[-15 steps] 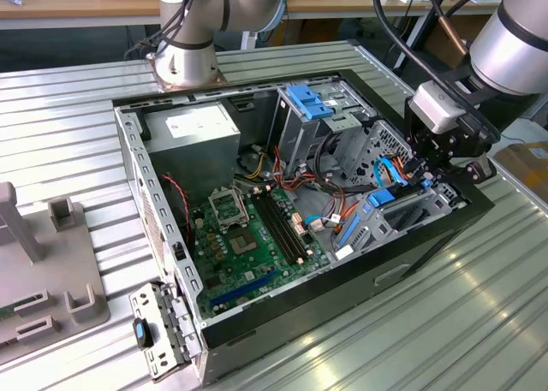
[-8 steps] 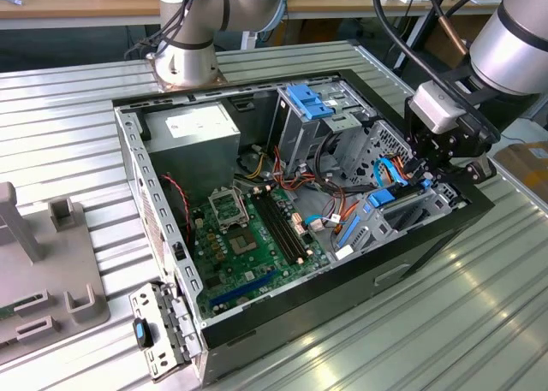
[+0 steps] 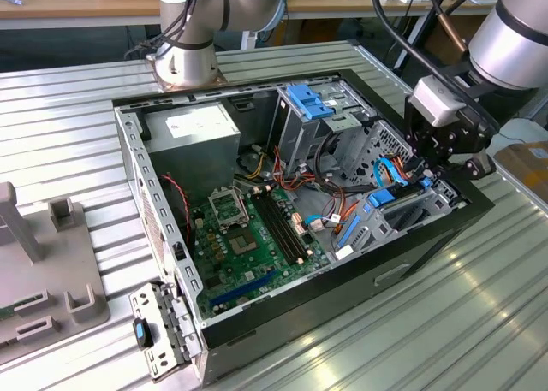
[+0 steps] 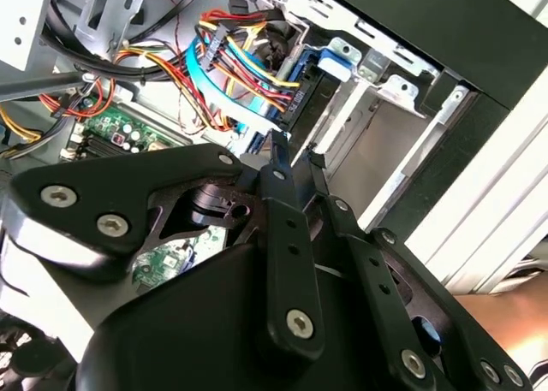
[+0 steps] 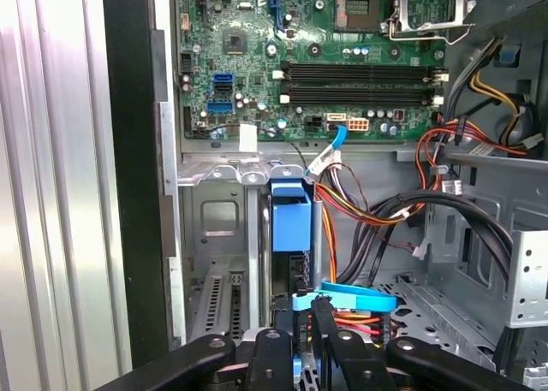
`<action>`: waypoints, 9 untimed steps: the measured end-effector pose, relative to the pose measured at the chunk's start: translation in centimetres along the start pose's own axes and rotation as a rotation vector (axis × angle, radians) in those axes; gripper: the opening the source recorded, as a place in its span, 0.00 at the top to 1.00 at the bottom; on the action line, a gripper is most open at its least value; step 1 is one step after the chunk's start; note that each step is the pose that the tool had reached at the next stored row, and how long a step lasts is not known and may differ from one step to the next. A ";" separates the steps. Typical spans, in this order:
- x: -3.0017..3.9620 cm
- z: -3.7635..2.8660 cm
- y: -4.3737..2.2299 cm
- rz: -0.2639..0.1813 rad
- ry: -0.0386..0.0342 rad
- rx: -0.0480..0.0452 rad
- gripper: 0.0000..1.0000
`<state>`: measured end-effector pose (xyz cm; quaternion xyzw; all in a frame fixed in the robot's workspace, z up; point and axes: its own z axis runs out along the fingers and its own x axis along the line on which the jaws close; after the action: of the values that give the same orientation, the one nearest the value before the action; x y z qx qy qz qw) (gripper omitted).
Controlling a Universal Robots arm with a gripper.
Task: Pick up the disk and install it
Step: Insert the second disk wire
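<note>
The disk point(image 5: 291, 220), a dark body in a bright blue carrier, stands on edge in the metal drive bay at the corner of the open computer case point(image 3: 257, 322). In the exterior view its blue carrier point(image 3: 383, 196) shows low in the bay on that view's right. My gripper point(image 3: 431, 173) hangs over that bay. In both wrist views the two black fingers lie close together on the disk's near end, so the gripper point(image 5: 301, 312) point(image 4: 295, 150) looks shut on the disk point(image 4: 301, 79). A flat light-blue cable point(image 5: 342, 299) crosses just past the fingertips.
Bundles of red, orange and black cables point(image 5: 377, 211) crowd the bay's side. An upright metal cage with a light-blue bracket point(image 3: 308, 100) stands behind. The motherboard point(image 3: 248, 237), a power supply point(image 3: 201, 134) and the arm's base point(image 3: 184, 62) lie further off. A grey fixture point(image 3: 51, 271) sits on the table.
</note>
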<state>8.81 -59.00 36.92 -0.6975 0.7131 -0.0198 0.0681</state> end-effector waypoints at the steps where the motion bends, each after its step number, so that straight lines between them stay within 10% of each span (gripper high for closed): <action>1: -0.18 0.03 -0.07 0.001 0.0018 -0.0097 0.76; 4: -0.44 0.06 -0.18 0.003 0.0030 -0.0316 0.76; 9: -0.53 0.06 -0.19 0.004 0.0034 -0.0382 0.76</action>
<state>9.02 -58.48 36.92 -0.6972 0.7148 -0.0072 0.0536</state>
